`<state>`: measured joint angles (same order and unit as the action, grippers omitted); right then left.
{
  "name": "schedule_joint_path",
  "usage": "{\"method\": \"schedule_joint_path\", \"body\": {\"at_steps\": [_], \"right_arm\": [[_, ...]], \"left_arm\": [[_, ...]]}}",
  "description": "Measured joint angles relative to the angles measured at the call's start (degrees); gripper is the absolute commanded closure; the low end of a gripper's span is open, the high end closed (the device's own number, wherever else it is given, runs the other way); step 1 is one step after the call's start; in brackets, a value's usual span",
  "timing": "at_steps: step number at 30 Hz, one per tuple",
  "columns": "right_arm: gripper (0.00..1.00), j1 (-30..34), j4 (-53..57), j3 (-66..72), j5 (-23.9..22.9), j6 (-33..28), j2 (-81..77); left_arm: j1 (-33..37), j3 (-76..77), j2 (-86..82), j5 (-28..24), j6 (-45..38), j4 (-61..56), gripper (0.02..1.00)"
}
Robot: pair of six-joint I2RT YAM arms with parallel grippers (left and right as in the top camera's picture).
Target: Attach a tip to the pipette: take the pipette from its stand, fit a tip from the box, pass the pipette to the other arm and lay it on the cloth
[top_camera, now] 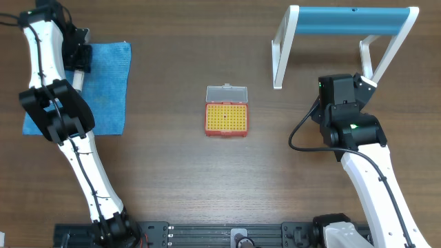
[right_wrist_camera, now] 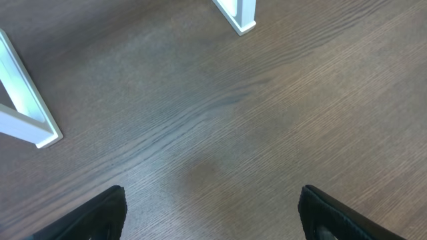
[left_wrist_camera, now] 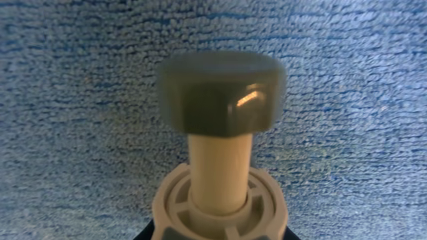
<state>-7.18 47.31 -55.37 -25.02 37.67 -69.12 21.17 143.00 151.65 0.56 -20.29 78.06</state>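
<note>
The pipette (left_wrist_camera: 220, 133) is at the far left of the scene, held by the left gripper (top_camera: 78, 65) above the blue cloth (top_camera: 110, 83). Its grey plunger button and pale stem point along the fabric, and since it is carried clear of the weave, the left fingers are evidently clamped on its body. The step in hand looks like the last one, laying it down. To do that well, I would keep the pipette so that its length runs along the cloth rather than end-on to it. It should then come down slowly until the body rests on the fabric. The fingers should part only once it is fully supported, so that it neither drops nor rolls. It sits close to the cloth's middle in the top view, so it is already well inside the border. The tipped end cannot be made out, so it needs gentle handling. The tip box (top_camera: 226, 114) sits mid-worktop (top_camera: 172, 179), well apart. On the right, the right gripper (right_wrist_camera: 213, 217) hangs over bare wood near the stand (top_camera: 344, 21), fingers spread wide and holding nothing.
</note>
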Motion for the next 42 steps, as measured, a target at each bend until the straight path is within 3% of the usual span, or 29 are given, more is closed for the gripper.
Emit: {"method": "schedule_joint_path", "body": {"at_steps": [4,8,10,11,12,13,18,20,21,24,29,31,33,36,38,42], "right_arm": [[0.163,-0.07,0.00,0.00,0.00,0.02,0.00],[0.163,-0.07,0.00,0.00,0.00,0.02,0.00],[0.163,-0.07,0.00,0.00,0.00,0.02,0.00],[0.163,-0.07,0.00,0.00,0.00,0.02,0.00],[0.163,-0.07,0.00,0.00,0.00,0.02,0.00],[0.163,-0.07,0.00,0.00,0.00,0.02,0.00],[0.163,-0.07,0.02,0.00,0.00,0.02,0.04],[0.038,-0.07,0.02,0.00,-0.02,0.02,1.14],[0.038,-0.07,-0.07,0.00,-0.13,0.42,2.89],[0.038,-0.07,0.04,0.00,-0.42,0.46,7.52],[0.038,-0.09,0.07,-0.04,-3.06,-1.55,17.94],[0.038,-0.09,1.57,-0.11,-3.89,-6.14,25.59],[0.001,-0.13,5.09,0.68,-4.57,-13.00,39.30],[0.001,-0.31,0.17,11.76,0.76,-21.11,52.78],[0.007,-0.35,-1.86,15.80,2.10,-24.65,61.72],[0.025,-0.35,-3.41,18.82,3.58,-27.36,65.37]], "left_arm": [[0.00,0.00,0.04,-0.85,0.00,0.02,0.978],[0.00,0.00,0.04,-0.90,0.31,0.11,0.395],[0.00,0.00,0.04,-1.01,0.15,0.55,0.384],[0.00,0.00,0.04,-1.01,0.44,0.81,0.314],[0.00,0.00,0.04,-0.98,0.42,0.96,0.143],[0.00,0.00,0.04,-0.98,0.55,1.29,0.121],[-0.59,3.02,0.02,1.57,3.39,8.41,0.115],[-1.51,8.20,-1.20,3.21,6.38,10.86,0.117],[-2.01,12.39,-1.88,3.52,8.55,15.23,0.117],[-4.17,21.92,-9.55,3.48,13.18,18.75,0.115],[-11.26,23.61,-29.90,2.10,15.91,18.82,0.117],[-16.20,15.67,-42.45,1.53,17.57,17.64,0.115],[-23.15,-8.70,-66.58,0.70,23.10,18.84,0.117],[-30.12,-39.63,-89.96,0.61,30.80,10.56,0.117],[-32.11,-54.99,-103.75,0.28,35.78,3.50,0.115],[-32.17,-70.53,-118.62,0.42,41.70,-10.38,0.112]]}}
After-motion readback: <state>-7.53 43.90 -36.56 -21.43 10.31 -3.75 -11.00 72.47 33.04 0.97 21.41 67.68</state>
